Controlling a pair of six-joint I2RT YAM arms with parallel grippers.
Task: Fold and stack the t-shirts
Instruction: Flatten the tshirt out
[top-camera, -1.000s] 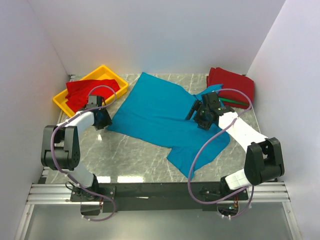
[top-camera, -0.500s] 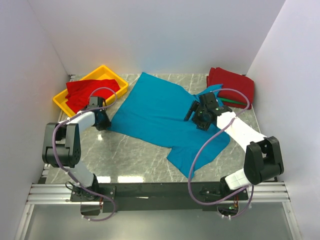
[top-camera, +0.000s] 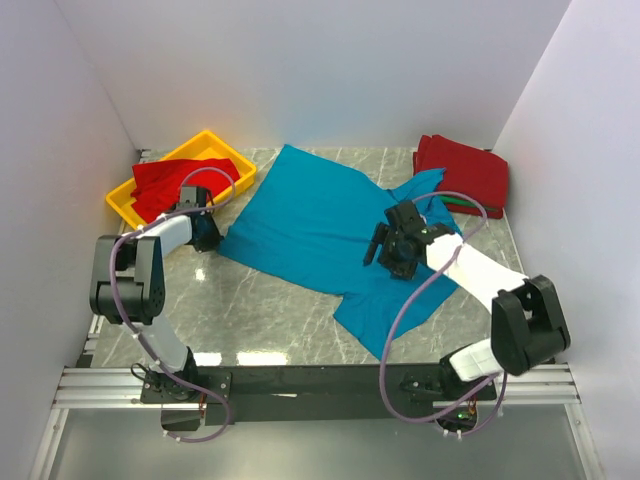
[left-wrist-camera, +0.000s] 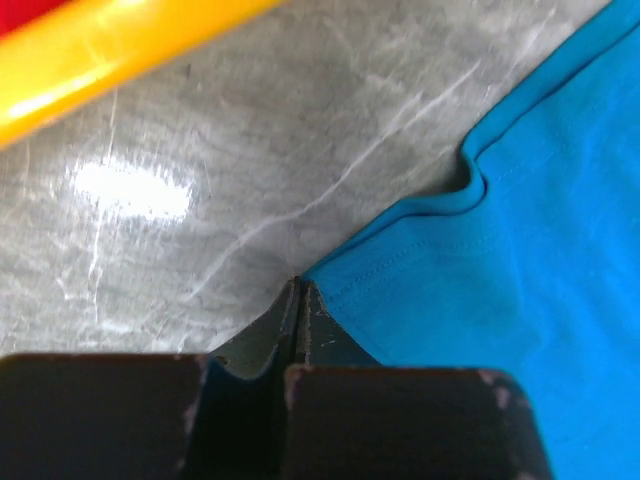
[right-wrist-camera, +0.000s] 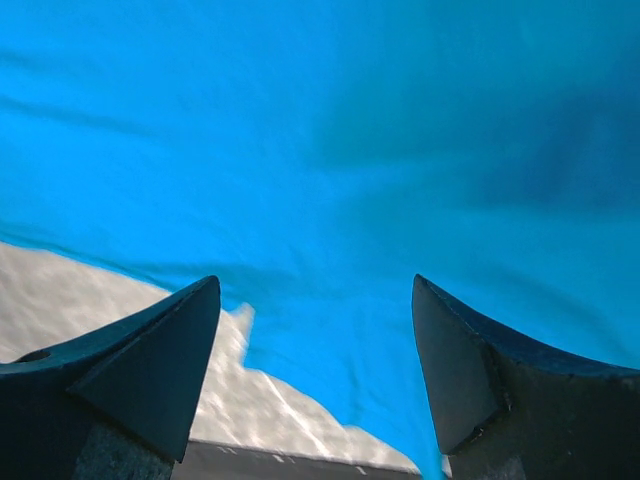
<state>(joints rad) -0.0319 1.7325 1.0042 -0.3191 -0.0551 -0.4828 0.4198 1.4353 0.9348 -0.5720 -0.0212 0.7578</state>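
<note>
Over the table, top view: teal shirt (top-camera: 320, 225) lies spread flat mid-table (top-camera: 260, 310), not yet folded. Red shirt (top-camera: 165, 185) sits in the tray (top-camera: 232, 152) at far left. Red stack (top-camera: 465, 170) is at far right, w/ a green edge (top-camera: 458, 204) showing at its near side (too small to say more). L gripper (top-camera: 207, 236) is low at the teal shirt's left corner. R gripper (top-camera: 385, 255) is over the shirt's right half, near its edge.

At the L wrist: L gripper (left-wrist-camera: 298, 293) has its fingers (left-wrist-camera: 310, 335) pressed together, only a hairline slit between them. Tips touch the table right at the shirt's hem corner (left-wrist-camera: 335, 285). Cloth lies just beside the right finger; can't tell whether any hem is nipped. Tray rim (left-wrist-camera: 120, 45) crosses the top left.

At the R wrist: R gripper (right-wrist-camera: 315, 290) is spread wide, nothing between the fingers (right-wrist-camera: 165, 335). Teal cloth (right-wrist-camera: 330, 150) fills most of the frame, w/ bare table (right-wrist-camera: 120, 300) at lower left, so the tips are near a cloth edge. Can't tell if the tips touch.

Judgement: step in hand = getting grips for the 1st fold of the teal shirt; task is well along, approx. one shirt laid out, none of its folds made. Next move calls for R to settle on the edge and pinch it. L probably needs to reopen and slide one finger under the hem, since a pinch on nothing lifts nothing. Then both lift together so the cloth carries over w/o dragging.
</note>
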